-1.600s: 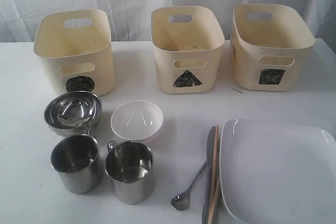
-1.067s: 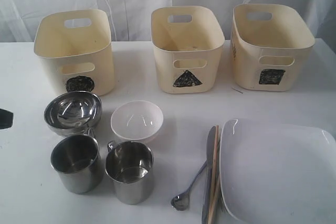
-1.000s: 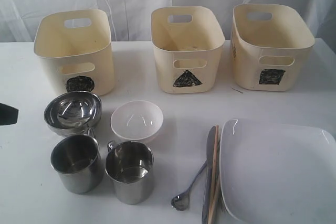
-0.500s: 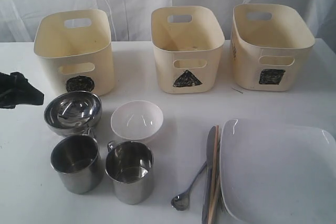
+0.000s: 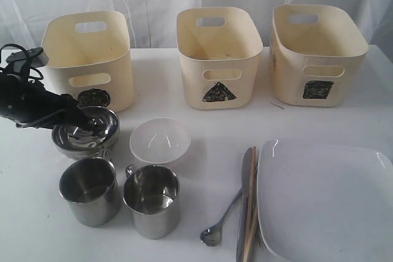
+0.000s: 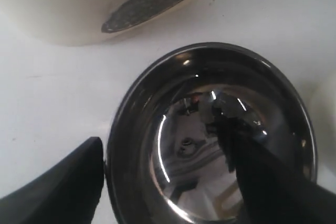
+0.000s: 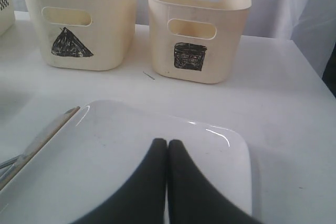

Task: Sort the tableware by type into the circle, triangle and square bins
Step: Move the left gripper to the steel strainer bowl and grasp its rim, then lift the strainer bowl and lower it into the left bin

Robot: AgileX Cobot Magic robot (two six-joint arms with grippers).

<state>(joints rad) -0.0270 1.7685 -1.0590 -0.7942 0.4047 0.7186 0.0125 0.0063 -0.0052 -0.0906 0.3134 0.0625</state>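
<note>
My left gripper [image 5: 83,122] [image 6: 157,135] is open and straddles the near-left rim of the steel bowl [image 5: 101,128] [image 6: 178,93], one finger outside and one inside. In front of the bowl stand two steel mugs [image 5: 89,189] [image 5: 151,200], with the small white bowl [image 5: 159,140] to its right. Spoon [image 5: 221,219], knife [image 5: 244,200] and chopsticks [image 5: 250,213] lie beside the white square plate [image 5: 325,200] [image 7: 131,150]. My right gripper [image 7: 167,142] is shut and empty above that plate. At the back stand the circle bin [image 5: 86,59], triangle bin [image 5: 219,59] and square bin [image 5: 316,56].
A white curtain hangs behind the bins. The circle bin's front wall is just beyond the steel bowl. The plate reaches over the table's front right corner. A small thin pin-like object [image 5: 277,105] lies between the triangle and square bins.
My left arm has come in from the left edge to the steel bowl and its jaws have opened around the rim. The right gripper and the tableware have not moved.
</note>
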